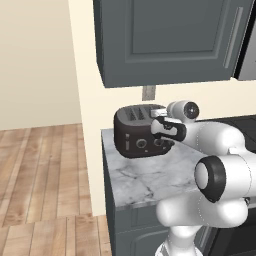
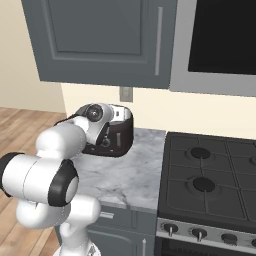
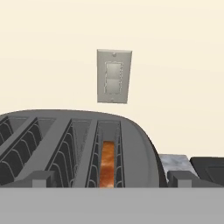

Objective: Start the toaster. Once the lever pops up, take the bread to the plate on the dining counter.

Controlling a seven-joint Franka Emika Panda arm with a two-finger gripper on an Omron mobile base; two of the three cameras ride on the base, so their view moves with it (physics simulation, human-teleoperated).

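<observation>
toaster [image 1: 136, 131] | back-left corner of the marble counter [image 1: 150, 180] | bread [image 3: 107, 164] in its slot | we see gripper [image 3: 111, 178] spread wide, empty

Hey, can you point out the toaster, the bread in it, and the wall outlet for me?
toaster [image 1: 135, 135]: left base view, on its long front face.
bread [image 3: 107, 164]: hand view, on the brown slice down in the slot.
wall outlet [image 3: 113, 76]: hand view, middle of its grey plate.
</observation>
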